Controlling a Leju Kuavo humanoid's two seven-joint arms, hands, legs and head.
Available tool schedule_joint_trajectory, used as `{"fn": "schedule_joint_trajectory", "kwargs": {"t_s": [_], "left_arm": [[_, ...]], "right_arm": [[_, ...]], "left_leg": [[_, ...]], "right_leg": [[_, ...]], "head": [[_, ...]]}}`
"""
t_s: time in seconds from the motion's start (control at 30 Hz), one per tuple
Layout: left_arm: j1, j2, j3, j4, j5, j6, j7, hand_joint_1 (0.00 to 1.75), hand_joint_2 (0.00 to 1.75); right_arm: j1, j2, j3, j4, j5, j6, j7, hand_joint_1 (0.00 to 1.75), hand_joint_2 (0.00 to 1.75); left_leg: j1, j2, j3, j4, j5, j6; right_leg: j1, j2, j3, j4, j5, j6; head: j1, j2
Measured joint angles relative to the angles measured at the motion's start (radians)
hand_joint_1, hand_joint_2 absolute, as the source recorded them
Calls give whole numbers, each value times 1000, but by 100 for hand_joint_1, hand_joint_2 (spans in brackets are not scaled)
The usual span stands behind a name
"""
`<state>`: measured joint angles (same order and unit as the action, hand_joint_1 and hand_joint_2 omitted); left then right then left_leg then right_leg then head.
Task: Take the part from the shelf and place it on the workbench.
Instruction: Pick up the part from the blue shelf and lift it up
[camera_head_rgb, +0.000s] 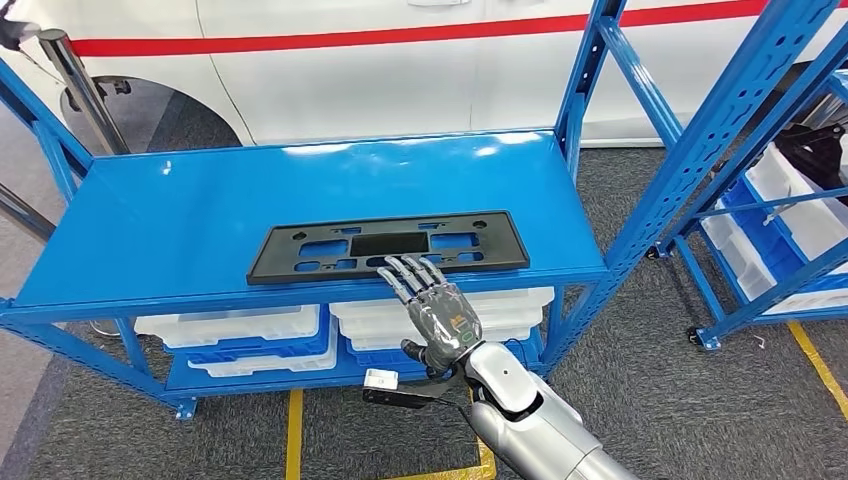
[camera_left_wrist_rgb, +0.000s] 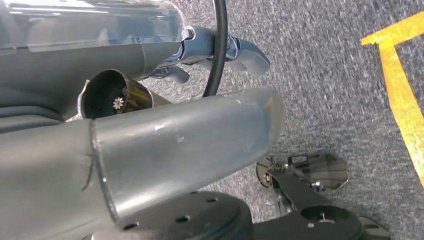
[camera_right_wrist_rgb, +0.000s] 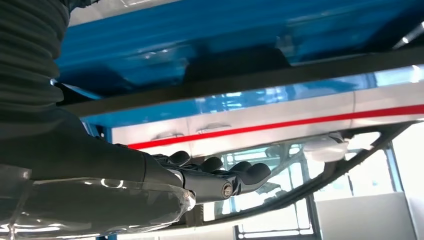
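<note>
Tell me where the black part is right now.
In the head view, the black part lies flat on the blue shelf top, near its front edge and right of centre, with the right hand reaching its near edge from below.

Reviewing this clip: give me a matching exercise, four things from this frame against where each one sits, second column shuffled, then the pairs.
Things:
1. black part
2. right hand
3. white bins
4. yellow floor tape

Places:
A. on the grey carpet in front of the shelf
B. on the lower level, under the blue top
C. flat on the blue shelf top, near its front edge
D. fingers spread, reaching up to the part's near edge

Pairs: 1-C, 2-D, 3-B, 4-A
</note>
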<state>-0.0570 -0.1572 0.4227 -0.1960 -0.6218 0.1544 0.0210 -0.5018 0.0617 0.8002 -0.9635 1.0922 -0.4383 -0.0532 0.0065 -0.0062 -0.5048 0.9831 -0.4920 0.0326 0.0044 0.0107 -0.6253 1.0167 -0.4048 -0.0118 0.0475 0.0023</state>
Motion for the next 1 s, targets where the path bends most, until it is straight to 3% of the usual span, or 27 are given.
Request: {"fn": "schedule_joint_trajectory", "kwargs": {"t_s": [0.07, 0.1, 0.17, 0.2, 0.23, 0.27, 0.37, 0.43, 0.5, 0.57, 0.63, 0.7, 0.73, 0.77, 0.8, 0.87, 0.9, 1.0], "left_arm": [[-1, -1, 0, 0, 0, 1, 0, 0, 0], [-1, -1, 0, 0, -1, 1, 0, 0, 0], [-1, -2, 0, 0, -1, 1, 0, 0, 0], [0, -2, 1, 0, -1, 1, 0, 0, 0], [1, -2, 1, 0, -1, 1, 0, 0, 0], [2, -2, 1, 0, -1, 1, 0, 0, 0], [0, -2, 1, 0, -1, 1, 0, 0, 0], [-1, -2, 1, 0, -1, 2, 0, 0, 0], [-2, -2, 2, 0, -1, 2, 0, 0, 0], [-2, -2, 2, 0, -3, 2, -1, 0, 0], [-3, -2, 2, 0, -5, 3, -2, 0, 0], [-3, -2, 2, 0, -5, 3, -3, 0, 0], [-1, -2, 2, 0, -5, 3, -3, 0, 0], [0, -2, 2, 0, -5, 3, -3, 0, 0], [2, -2, 2, 0, -6, 3, -3, 0, 0], [1, -1, 2, 0, -6, 3, -3, 0, 0], [1, -1, 3, 0, -6, 3, -3, 0, 0], [-1, 0, 7, 0, -6, 4, -3, 0, 0]], "right_arm": [[0, 3, 0, -11, -1, 2, -2, 0, 175], [0, 3, 0, -14, -1, 2, -2, 0, 175], [3, 2, 0, -16, -2, 4, -3, 0, 175], [6, 2, 0, -16, -2, 5, -3, 0, 175], [9, 1, 0, -16, -2, 6, -3, 0, 175], [11, 1, 0, -16, -2, 6, -3, 0, 175], [11, 1, 0, -18, -2, 7, -3, 0, 175], [11, 2, 1, -21, -2, 7, -3, 0, 175], [11, 2, 1, -23, -3, 7, -4, 0, 175], [9, 3, 1, -26, -4, 8, -5, 0, 175], [7, 4, 1, -27, -8, 9, -5, 0, 175], [7, 4, 4, -27, -13, 11, -6, 0, 175], [8, 4, 5, -27, -15, 12, -6, 0, 175], [8, 4, 6, -27, -17, 13, -6, 0, 175], [8, 4, 7, -27, -19, 13, -6, 0, 175], [7, 5, 8, -27, -21, 14, -6, 0, 175], [6, 6, 8, -27, -22, 14, -6, 0, 175], [4, 6, 9, -27, -29, 15, -7, 0, 175]], "left_leg": [[8, 3, 14, -26, 18, 2], [12, 5, 20, -37, 25, 2], [13, 6, 20, -40, 29, 3], [14, 6, 19, -38, 28, 1], [16, 6, 19, -34, 26, -2], [20, 6, 18, -29, 22, -7], [31, 3, 14, -1, 0, -34], [30, 1, 6, 12, -13, -51], [30, 0, 5, 11, -17, -61], [34, 2, 2, 32, -32, -67], [34, 3, -46, 130, -81, -67], [30, 3, -128, 271, -131, -63], [28, 3, -158, 313, -134, -60], [25, 3, -170, 318, -116, -55], [22, 3, -163, 282, -79, -47], [11, 3, -117, 151, 4, -25], [5, 4, -96, 97, 27, -16], [-4, 3, -79, 48, 33, -9]], "right_leg": [[1, -2, -5, 14, -11, 10], [-1, -3, -20, 49, -32, 16], [-10, -4, -77, 170, -91, 30], [-16, -4, -105, 228, -111, 37], [-22, -5, -121, 258, -113, 43], [-28, -6, -117, 249, -95, 50], [-39, -6, -30, 79, -18, 65], [-36, -2, -5, 32, -18, 49], [-32, 1, -8, 36, -26, 22], [-31, 0, -4, 34, -29, 5], [-28, -2, 1, 32, -32, -8], [-21, -4, 2, 33, -36, -15], [-17, -4, 3, 34, -38, -18], [-13, -4, 6, 34, -40, -20], [-10, -3, 10, 35, -43, -21], [-3, -3, 20, 35, -48, -21], [-2, -2, 22, 35, -51, -18], [-3, -4, 21, 32, -52, -3]], "head": [[1, 0], [1, 0], [1, 0], [1, 0], [1, 0], [1, 0], [2, 0], [2, 0], [1, 0], [1, 0], [1, 0], [1, 0], [1, 0], [1, 0], [1, 0], [1, 0], [1, 0], [1, 0]]}}
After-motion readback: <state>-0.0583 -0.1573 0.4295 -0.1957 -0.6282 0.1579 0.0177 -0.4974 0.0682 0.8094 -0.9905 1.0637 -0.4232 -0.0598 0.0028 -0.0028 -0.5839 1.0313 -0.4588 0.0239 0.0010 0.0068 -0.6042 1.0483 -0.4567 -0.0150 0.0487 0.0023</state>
